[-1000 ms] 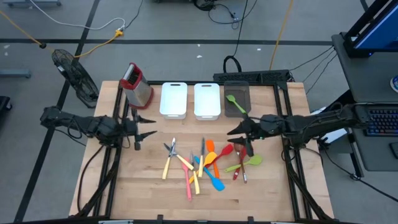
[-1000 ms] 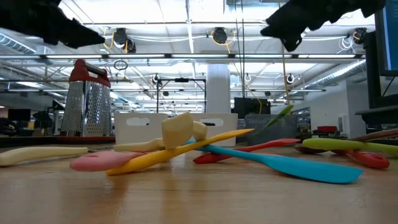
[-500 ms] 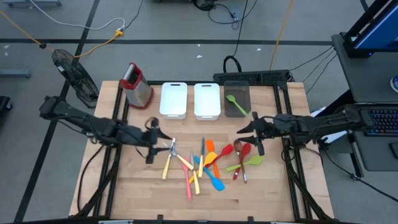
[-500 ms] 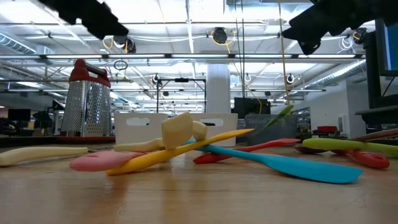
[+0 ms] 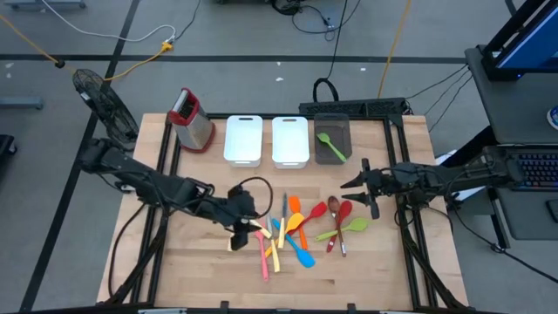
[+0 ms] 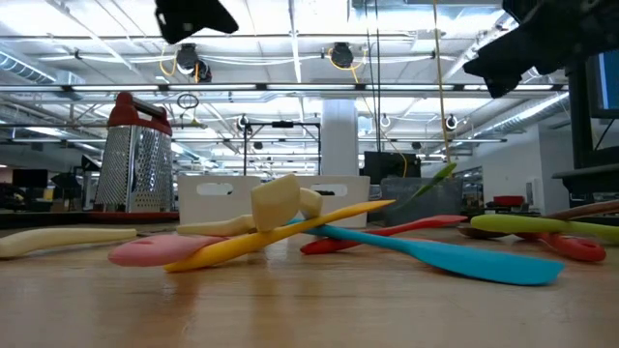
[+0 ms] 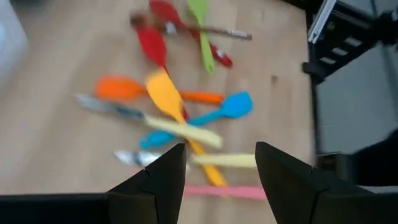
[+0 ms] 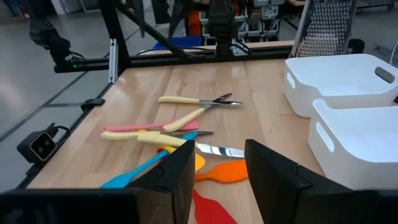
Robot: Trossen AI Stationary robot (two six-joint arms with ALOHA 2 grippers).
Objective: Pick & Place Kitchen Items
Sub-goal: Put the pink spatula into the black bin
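Note:
The kitchen items (image 5: 283, 231) lie in a loose pile on the wooden table: yellow-handled metal pieces, a pink one, a blue spatula (image 6: 455, 256), and orange, red and green spoons. One green spoon (image 5: 330, 146) lies in the dark bin. My left gripper (image 5: 244, 228) hangs open above the pile's left part, slanting down, with the utensils under its fingers (image 7: 221, 146). My right gripper (image 5: 349, 185) stands open and about level, in the air at the pile's right side, nothing between its fingers (image 8: 219, 146).
A red-topped metal grater (image 5: 192, 118) stands at the far left. Two white bins (image 5: 243, 139) (image 5: 290, 139) and a dark bin (image 5: 331, 131) line the far edge. Bare wood (image 5: 200, 262) lies toward the near edge, left and right of the pile.
My left gripper has swung from the table's left side toward the right and near edge, over the pile, rolling and tipping its fingers downward. My right gripper has drawn back toward the table's right edge and sunk a little. The utensils have stayed where they were.

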